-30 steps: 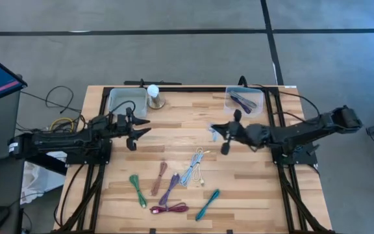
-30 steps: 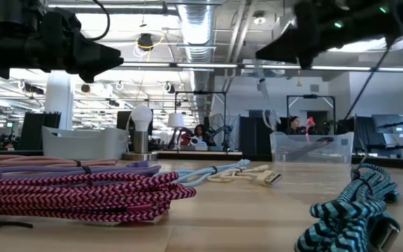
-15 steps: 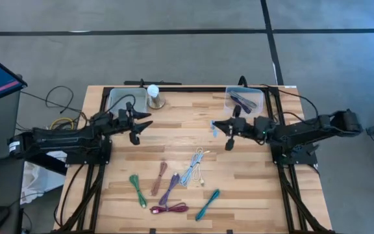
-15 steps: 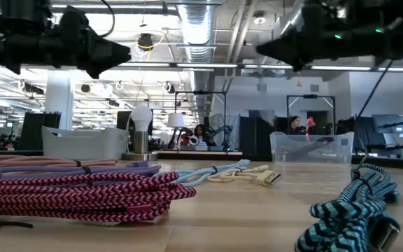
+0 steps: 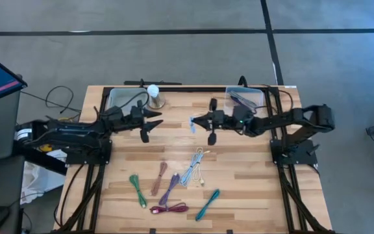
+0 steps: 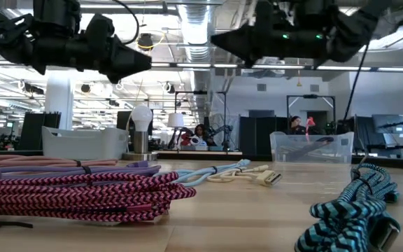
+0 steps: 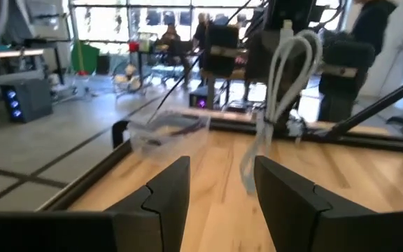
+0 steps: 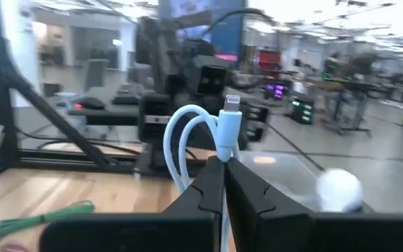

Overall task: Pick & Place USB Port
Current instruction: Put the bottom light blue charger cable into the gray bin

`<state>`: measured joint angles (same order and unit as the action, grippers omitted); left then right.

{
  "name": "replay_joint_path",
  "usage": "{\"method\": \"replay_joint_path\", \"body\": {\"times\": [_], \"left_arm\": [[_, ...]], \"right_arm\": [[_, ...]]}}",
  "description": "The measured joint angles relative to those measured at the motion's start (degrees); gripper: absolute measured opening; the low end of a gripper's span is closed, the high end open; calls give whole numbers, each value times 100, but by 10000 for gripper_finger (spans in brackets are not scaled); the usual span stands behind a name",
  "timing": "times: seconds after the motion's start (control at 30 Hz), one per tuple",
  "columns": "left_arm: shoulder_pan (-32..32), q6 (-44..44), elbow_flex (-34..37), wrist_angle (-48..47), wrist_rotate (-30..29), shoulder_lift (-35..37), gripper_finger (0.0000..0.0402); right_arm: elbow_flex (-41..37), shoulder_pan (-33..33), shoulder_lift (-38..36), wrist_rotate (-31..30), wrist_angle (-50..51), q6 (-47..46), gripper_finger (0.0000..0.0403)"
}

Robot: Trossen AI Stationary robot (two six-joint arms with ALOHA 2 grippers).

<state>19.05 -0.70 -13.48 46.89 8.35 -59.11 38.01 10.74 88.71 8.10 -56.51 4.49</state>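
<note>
From above, both arms stretch level toward the middle of the slatted wooden desk (image 5: 239, 195); the right tool (image 5: 199, 122) pinches a pale blue looped cable (image 5: 192, 124) in the air, facing the left tool (image 5: 153, 123). Its wrist camera shows smooth dark fingers (image 8: 205, 192) clamping the glossy coil. The left tool's blocky fingers (image 7: 166, 189) stand spread, empty.

The wooden table (image 5: 174, 146) carries two bins, an opaque one (image 5: 124, 99) at 11 o'clock and a clear one (image 5: 245, 99) at 1 o'clock, with a lamp (image 5: 154, 96) just beside the first. Toward 6 o'clock lie coiled cables: green (image 5: 137, 190), brown (image 5: 159, 178), purple (image 5: 170, 188), light blue (image 5: 195, 168), magenta (image 5: 169, 208), teal (image 5: 208, 203).
</note>
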Motion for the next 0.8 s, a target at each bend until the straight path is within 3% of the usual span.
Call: {"method": "replay_joint_path", "body": {"times": [0.8], "left_arm": [[-2, 270, -96, 76, 265, -193, 159]], "right_arm": [[2814, 332, 1994, 1056, 107, -192, 0]]}}
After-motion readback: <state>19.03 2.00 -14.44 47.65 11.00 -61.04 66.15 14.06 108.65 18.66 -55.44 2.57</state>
